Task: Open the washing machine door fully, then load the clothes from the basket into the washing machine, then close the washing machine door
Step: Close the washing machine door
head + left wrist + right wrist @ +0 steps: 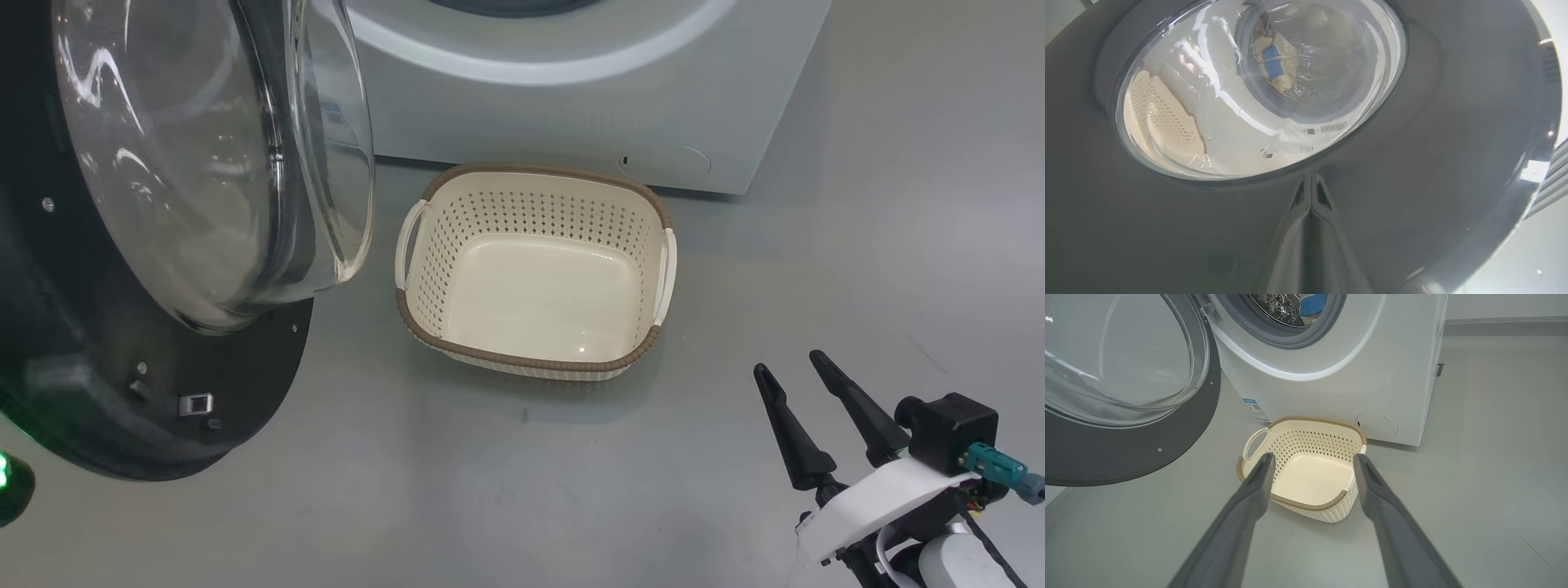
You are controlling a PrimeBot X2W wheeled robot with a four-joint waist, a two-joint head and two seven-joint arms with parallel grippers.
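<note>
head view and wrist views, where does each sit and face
head view: on the head, looking down at the basket; right gripper open, lower right.
left wrist view: left wrist, close to the washing machine door; left gripper shut.
right wrist view: right wrist, facing basket and washing machine; right gripper open.
shared: head and right wrist both show basket and door.

Bright, even overhead light — glare streaks the washing machine door; soft shadow under the basket; my left fingers blur close up.
</note>
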